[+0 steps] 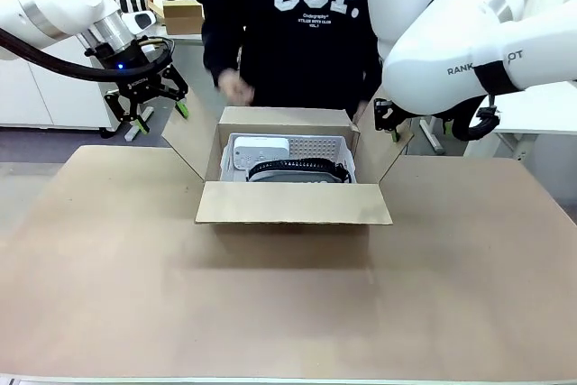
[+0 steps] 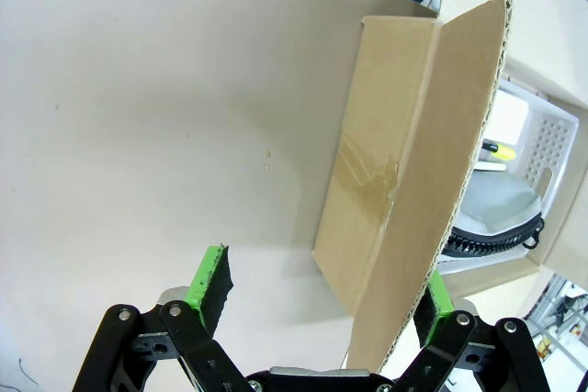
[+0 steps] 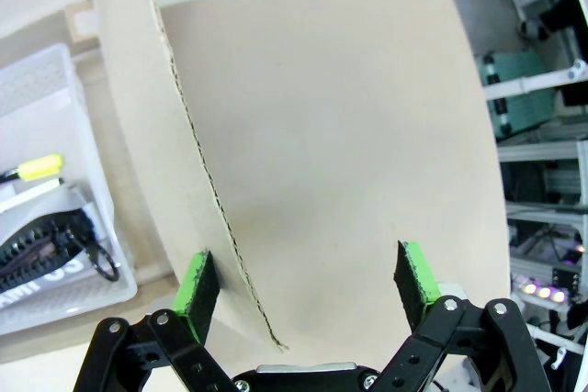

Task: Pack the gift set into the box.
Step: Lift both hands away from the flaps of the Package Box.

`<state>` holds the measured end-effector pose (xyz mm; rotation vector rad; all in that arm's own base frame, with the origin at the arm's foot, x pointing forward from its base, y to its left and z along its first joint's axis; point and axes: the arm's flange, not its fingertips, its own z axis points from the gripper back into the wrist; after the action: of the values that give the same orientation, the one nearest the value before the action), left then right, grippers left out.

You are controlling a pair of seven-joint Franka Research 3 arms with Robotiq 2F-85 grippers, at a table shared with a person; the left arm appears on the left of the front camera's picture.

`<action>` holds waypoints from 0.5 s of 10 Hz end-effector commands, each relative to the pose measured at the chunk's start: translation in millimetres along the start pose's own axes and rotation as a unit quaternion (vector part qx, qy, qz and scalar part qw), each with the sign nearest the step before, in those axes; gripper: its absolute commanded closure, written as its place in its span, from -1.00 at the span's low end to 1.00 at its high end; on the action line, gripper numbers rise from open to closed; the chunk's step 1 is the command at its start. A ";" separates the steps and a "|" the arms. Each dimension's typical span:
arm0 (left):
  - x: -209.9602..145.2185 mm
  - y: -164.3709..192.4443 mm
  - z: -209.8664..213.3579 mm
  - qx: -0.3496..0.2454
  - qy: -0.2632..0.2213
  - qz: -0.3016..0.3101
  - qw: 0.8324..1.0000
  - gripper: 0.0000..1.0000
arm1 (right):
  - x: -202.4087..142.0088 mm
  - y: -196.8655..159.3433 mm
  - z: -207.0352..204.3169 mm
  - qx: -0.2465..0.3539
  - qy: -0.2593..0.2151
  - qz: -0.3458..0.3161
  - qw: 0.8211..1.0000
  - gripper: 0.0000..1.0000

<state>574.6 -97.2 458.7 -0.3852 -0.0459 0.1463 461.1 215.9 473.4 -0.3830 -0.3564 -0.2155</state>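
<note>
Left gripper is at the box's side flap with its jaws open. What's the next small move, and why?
Probably shut the left gripper on the side flap. The flap's corrugated edge stands between its open jaws, and the white basket already sits inside the box, so folding the flaps in looks like the next step.

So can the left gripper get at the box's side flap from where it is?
Probably yes. The left gripper is open, and the flap of the box stands between its fingers, near one pad, with nothing blocking it.
</note>
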 end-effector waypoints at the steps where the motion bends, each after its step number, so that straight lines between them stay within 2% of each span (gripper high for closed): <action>1: -1.7 -0.7 1.5 0.011 -0.006 0.007 1.000 -1.00 | 2.5 -1.1 1.2 0.001 -0.001 -0.001 1.000 -1.00; 5: -1.7 -0.7 1.5 0.011 -0.006 0.007 1.000 -1.00 | 2.5 -1.1 1.2 0.001 -0.001 -0.001 1.000 -1.00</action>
<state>574.6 -97.2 458.7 -0.3852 -0.0459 0.1463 461.1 215.9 473.4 -0.3830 -0.3564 -0.2155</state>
